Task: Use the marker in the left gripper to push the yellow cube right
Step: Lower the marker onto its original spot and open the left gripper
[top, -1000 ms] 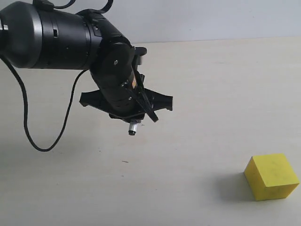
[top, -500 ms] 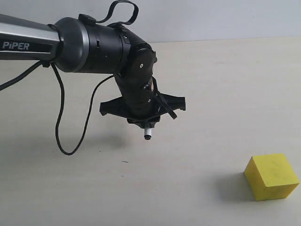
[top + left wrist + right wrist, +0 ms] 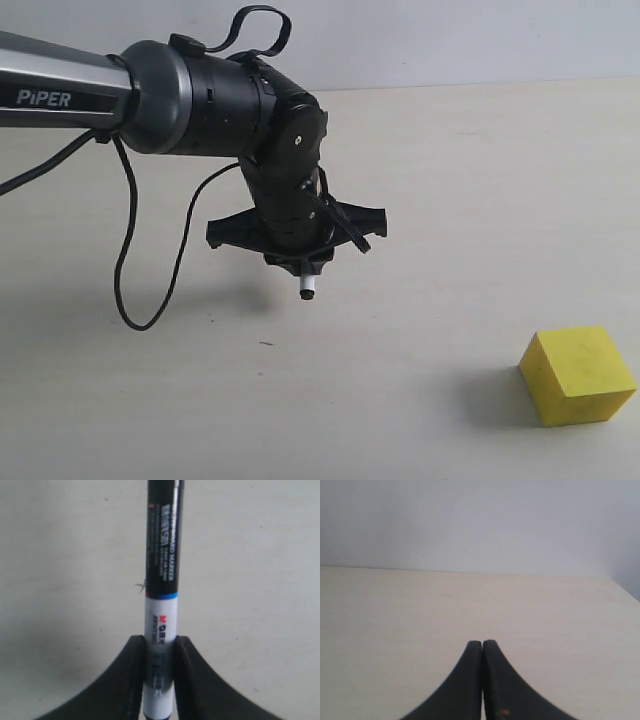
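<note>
The left gripper (image 3: 301,263) squeezes the marker (image 3: 161,555), which points down over the table (image 3: 470,190). The yellow cube (image 3: 577,374) sits well apart, off to the right (low in the outside view). The right gripper (image 3: 482,647) has its jaws pressed together.

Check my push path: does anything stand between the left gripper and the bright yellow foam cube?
Nothing visible: only beige tabletop separates the left gripper and its black-and-white marker from the yellow cube.

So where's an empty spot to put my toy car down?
The table is bare between the left hand and the yellow cube, and along the far wall. It's crowded under the hand, where the marker points down and a cable dangles.
</note>
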`<state>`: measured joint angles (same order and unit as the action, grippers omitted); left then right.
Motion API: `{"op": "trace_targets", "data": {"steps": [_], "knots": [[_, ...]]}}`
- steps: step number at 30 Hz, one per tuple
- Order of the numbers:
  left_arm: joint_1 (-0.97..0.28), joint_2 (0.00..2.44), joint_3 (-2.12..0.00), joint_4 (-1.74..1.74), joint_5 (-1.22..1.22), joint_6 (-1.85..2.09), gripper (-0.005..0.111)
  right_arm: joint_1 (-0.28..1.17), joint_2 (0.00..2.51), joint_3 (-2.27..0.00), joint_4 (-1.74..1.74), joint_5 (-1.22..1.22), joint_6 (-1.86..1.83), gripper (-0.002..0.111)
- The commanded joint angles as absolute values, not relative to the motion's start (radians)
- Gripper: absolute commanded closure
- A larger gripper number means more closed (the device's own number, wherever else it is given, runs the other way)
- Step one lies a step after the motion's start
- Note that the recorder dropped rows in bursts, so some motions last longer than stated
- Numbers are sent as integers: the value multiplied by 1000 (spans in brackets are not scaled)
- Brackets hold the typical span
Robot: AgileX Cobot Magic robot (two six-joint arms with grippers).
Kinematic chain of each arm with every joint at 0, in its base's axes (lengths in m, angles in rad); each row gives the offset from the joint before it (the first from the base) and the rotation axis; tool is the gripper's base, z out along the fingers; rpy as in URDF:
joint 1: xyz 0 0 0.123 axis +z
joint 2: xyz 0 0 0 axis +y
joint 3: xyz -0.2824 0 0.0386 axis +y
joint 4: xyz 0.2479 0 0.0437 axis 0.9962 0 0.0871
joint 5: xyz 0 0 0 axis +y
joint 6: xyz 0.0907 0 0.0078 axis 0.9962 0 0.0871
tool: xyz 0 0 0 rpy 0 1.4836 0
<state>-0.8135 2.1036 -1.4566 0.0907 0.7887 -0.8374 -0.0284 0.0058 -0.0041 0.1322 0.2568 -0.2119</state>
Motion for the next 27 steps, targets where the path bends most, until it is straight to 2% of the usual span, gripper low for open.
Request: {"op": "trace_targets", "data": {"steps": [1,20,23,27], "knots": [[-811,2120,-1465,71,795,-845,107,-34,0,0,132,242,-213,108],[-800,2157,-1465,69,797,-860,106,-34,0,0,132,242,-213,108],[-800,2157,-1465,69,797,-865,95,-34,0,0,132,242,-213,108],[-800,2157,-1465,69,797,-868,73,-34,0,0,132,242,-213,108]]}}
